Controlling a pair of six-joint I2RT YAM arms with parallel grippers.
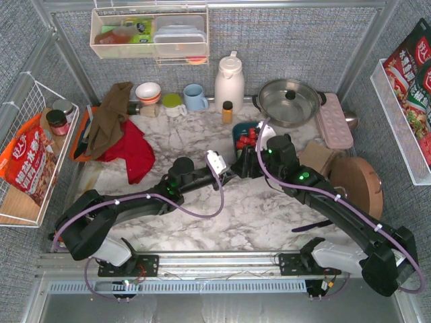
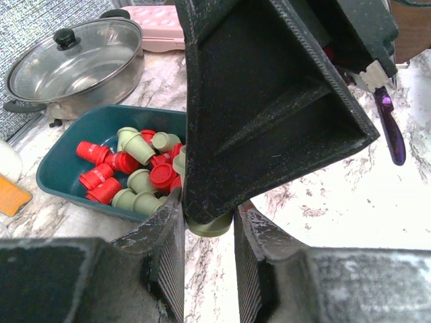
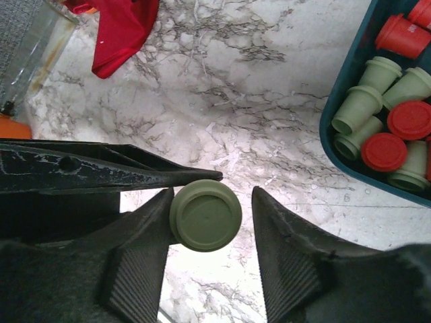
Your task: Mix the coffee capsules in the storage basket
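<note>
One mint-green capsule (image 3: 205, 215) is outside the storage basket (image 2: 57, 176), just on its near side; it is held well above the desk. The left gripper (image 2: 209, 208) has narrow jaws that appear to pinch this capsule by its sides. The right gripper (image 3: 212, 195) has wide jaws straddling the same capsule, one finger touching it and the other apart. The capsule's long axis runs along the right fingers, flat end toward that wrist. The other coffee capsules (image 2: 138, 168), red and green, lie heaped in the basket. Judgement: both arms are equally near, and the basket lies just beyond on the far side.
</note>
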